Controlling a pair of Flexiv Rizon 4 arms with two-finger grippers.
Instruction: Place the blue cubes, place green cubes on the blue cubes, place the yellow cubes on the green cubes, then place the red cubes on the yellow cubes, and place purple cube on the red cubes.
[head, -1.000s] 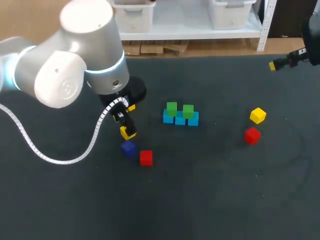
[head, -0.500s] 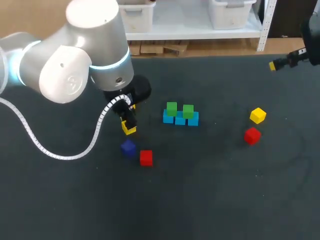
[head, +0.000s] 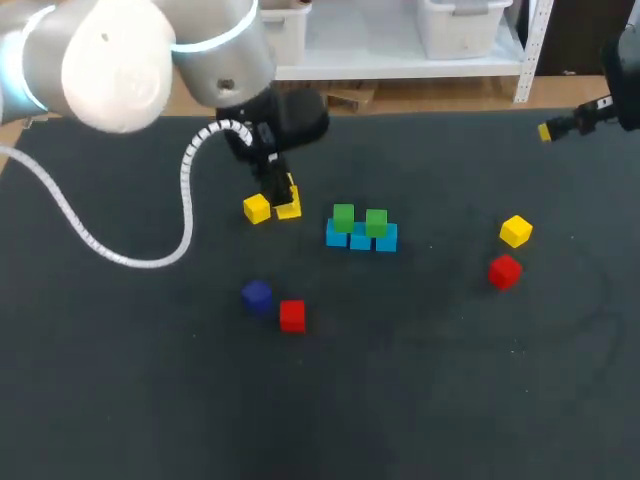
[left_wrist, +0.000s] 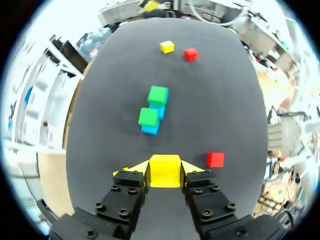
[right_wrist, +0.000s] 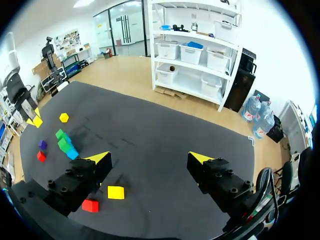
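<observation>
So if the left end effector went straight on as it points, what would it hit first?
It can't be told what comes first ahead of the left end effector, which is shut on a yellow cube. Depth is unclear; it might be the table or the nearer green cube on the blue cubes.

In the head view the left arm (head: 130, 60) ran off the top and left edges, and its gripper could be seen shut on the yellow cube (head: 257, 208). The right arm (head: 628, 60) was cut by the right edge, with only one yellow fingertip (head: 545, 131) showing. In the left wrist view the green cubes (left_wrist: 158, 95) hid most of the blue cubes (left_wrist: 150, 129).
</observation>
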